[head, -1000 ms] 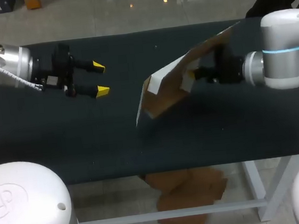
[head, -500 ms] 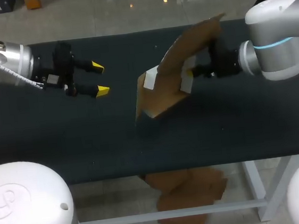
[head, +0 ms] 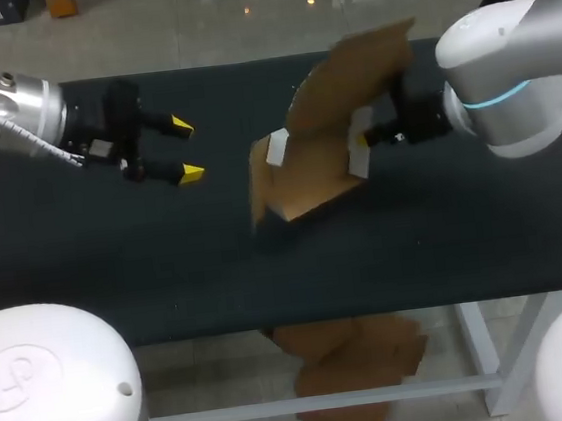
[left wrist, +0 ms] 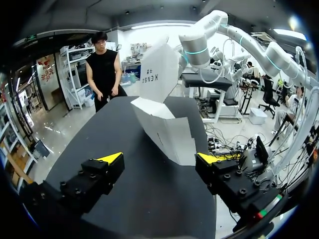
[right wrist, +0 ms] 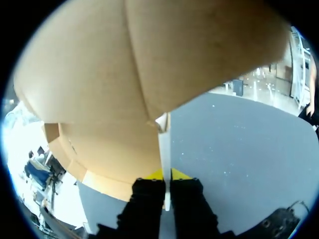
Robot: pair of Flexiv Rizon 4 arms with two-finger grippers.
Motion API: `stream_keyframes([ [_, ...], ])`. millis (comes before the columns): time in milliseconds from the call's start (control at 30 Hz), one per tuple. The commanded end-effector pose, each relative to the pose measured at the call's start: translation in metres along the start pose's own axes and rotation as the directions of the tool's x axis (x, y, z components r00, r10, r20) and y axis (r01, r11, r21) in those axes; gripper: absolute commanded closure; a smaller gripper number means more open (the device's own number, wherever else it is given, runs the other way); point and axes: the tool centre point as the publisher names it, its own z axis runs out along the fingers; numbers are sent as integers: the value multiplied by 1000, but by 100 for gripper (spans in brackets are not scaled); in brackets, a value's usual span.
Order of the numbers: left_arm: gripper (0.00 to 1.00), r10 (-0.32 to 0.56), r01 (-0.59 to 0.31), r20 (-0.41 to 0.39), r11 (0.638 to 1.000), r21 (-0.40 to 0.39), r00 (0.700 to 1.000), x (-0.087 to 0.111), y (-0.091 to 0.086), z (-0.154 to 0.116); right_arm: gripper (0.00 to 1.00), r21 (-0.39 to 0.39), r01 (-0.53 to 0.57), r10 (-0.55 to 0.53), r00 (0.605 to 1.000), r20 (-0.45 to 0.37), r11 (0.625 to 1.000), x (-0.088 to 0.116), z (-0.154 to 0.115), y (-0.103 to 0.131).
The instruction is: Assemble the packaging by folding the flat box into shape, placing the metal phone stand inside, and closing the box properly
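Table (head: 117, 278): dark; your box (head: 316, 157) stands tilted at frame centre.
Right gripper (right wrist: 166, 174): pinches a box flap.
Left gripper (head: 187, 148): fingers spread, empty, centre-left.

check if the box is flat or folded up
Partly folded: the box has panels bent at angles, top flap raised, held in the right hand.

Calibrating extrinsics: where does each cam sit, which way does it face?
Head view: above and behind, looking down at the table; shows left arm, open left hand, right arm, right hand shut on the cardboard box.
Left wrist view: on left wrist, facing across the table to the box; shows own hand, right arm beyond.
Right wrist view: on right wrist, close against the box; shows own hand clamping a flap.
Shared: all three see the box.
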Motion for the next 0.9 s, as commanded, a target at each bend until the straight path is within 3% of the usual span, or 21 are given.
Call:
stream_keyframes([
  [33,0,9,-9,11,1000,-13,1000,5,3,-7,100,254,-65,43,995,93,965,8,-9,4],
  [267,0,115,-113,35,993,-44,993,1,8,-9,100,385,-158,134,987,89,909,9,-16,0],
  [867,0,125,-122,42,990,-72,991,-1,9,-8,100,390,-187,160,982,101,901,10,-17,-2],
  [900,0,127,-125,35,989,-77,991,-1,9,-7,100,415,-220,168,973,160,883,11,-14,-3],
])
